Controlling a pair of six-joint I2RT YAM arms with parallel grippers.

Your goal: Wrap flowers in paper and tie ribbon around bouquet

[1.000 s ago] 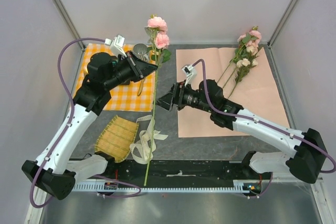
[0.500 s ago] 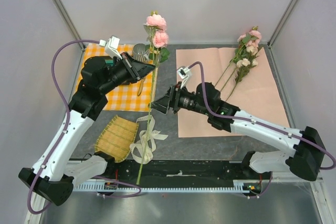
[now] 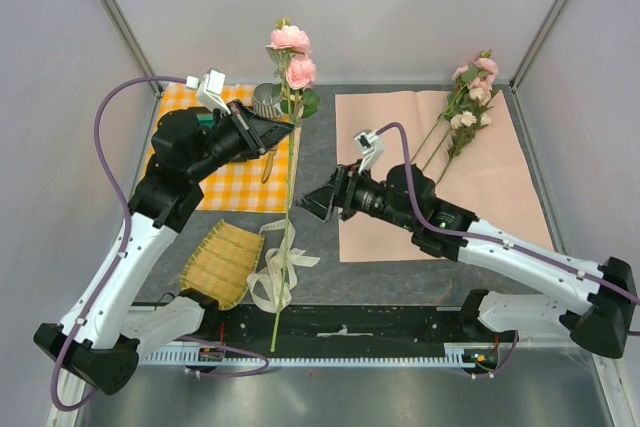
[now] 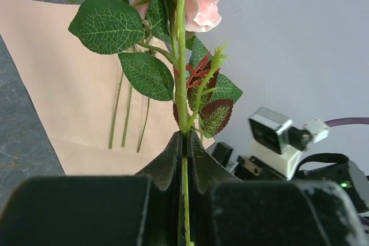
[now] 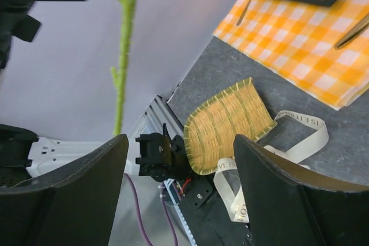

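Flowers (image 3: 466, 107), top view: most lay on the paper (image 3: 480, 197), upper right; one stem (image 3: 289, 177) stood at centre, its blooms had drifted left.
Left gripper (image 4: 184, 137), left wrist view: clamped on that stem.
Right gripper (image 5: 180, 142), right wrist view: fingers apart, holding nothing; it had eased back, so the handover looked unfinished.

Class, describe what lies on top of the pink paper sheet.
A bunch of pink flowers lies at the far end of the paper. The right arm crosses above its near left part, hiding the surface beneath.
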